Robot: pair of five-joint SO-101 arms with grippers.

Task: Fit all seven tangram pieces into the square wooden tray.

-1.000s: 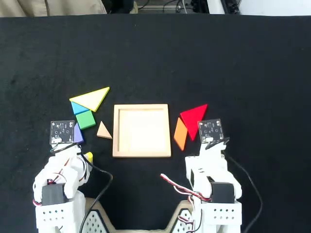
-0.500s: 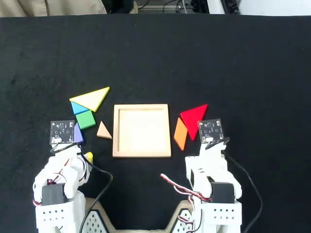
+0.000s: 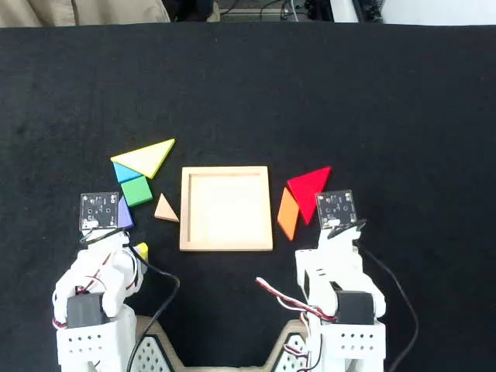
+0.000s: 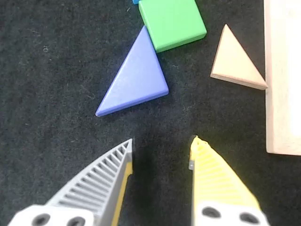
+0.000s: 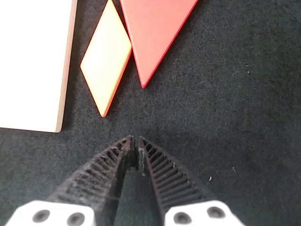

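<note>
High view: square wooden tray lies mid-table, bare inside. All seven pieces lie outside it.
- Tan small triangle at 9 o'clock of tray, one corner just beside the rim.
- Green square at 10 o'clock, purple triangle touching its corner on the 8 o'clock side.
- Blue piece and pale yellow large triangle farther out toward 10 o'clock.
- Orange parallelogram at 3 o'clock, near the rim. Red large triangle is just beside it, toward 2 o'clock.

Left gripper hangs at 8 o'clock of tray, fingers spread apart and empty, the purple triangle just ahead. Right gripper hangs at 4 o'clock, fingers pressed together on nothing, short of the orange and red tips.

Judgement: no piece placed yet; picking the first one is the step in hand. Large triangles probably go first, so the right fingers must part before descending on red.

Room: black cloth wide open from 10 through 2 o'clock. Clustered pieces touch edge to edge, so a grasp may nudge neighbours.
</note>
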